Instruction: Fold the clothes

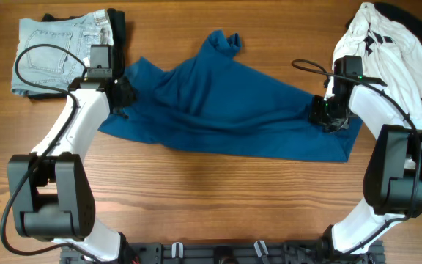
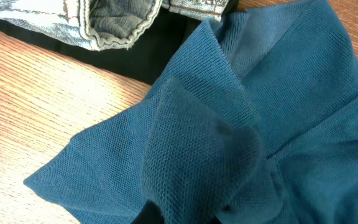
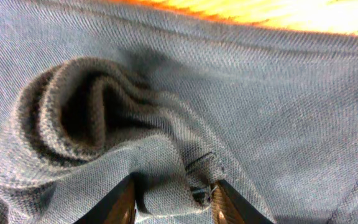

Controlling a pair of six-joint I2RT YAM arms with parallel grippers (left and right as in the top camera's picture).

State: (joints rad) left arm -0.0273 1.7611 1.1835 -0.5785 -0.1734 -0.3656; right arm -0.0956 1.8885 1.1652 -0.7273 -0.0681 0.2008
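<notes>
Closing right fingers around a fold of blue garment (image 1: 226, 103), left fingers (image 1: 125, 94) at its opposite edge, grip unclear

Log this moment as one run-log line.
blue garment: spread, rumpled, unfolded | left gripper: at its left edge, grip unclear | right gripper: closing on its right edge

The left arm (image 1: 83, 121) bends up from the lower left of the overhead view. The left gripper (image 1: 123, 94) points right, and its fingers are hidden. The right arm (image 1: 379, 106) bends up from the lower right. The right gripper (image 3: 173, 190) points left, its fingers (image 3: 122, 204) closing around a fold of blue cloth (image 3: 272, 112).
</notes>
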